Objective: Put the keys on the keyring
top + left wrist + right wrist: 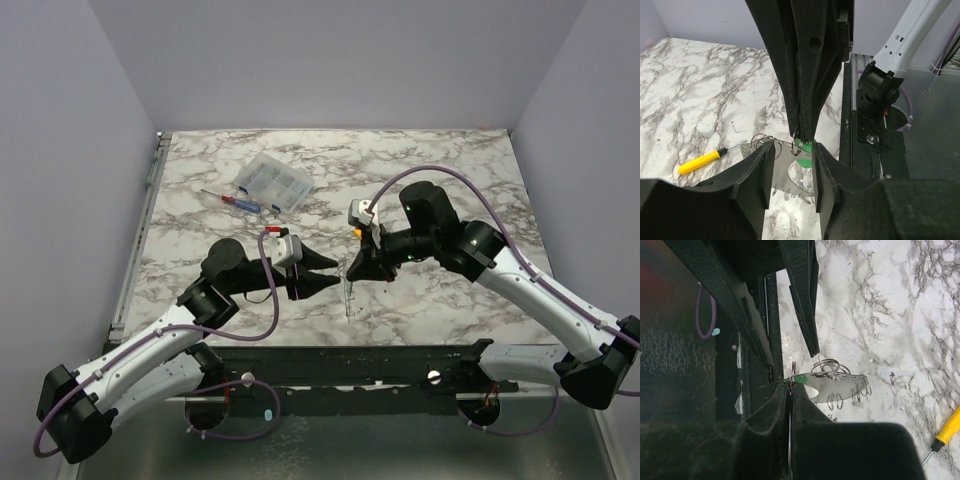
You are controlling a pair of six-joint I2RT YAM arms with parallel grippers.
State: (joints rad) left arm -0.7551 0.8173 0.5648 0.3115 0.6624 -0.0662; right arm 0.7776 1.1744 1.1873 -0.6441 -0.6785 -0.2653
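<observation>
My right gripper is shut on the keyring, a thin metal ring seen edge-on above its fingertips. A small green-headed key sits right beside that ring; I cannot tell whether it is threaded on. In the left wrist view the right gripper comes down from above with the keyring and the green key at its tips. My left gripper stands open just below them, a finger on each side. Both grippers meet at the table's middle front.
A flat grey metal plate with holes and several loose rings hangs by the held ring. A yellow-handled screwdriver lies on the marble. A clear compartment box and a red-and-blue screwdriver lie further back.
</observation>
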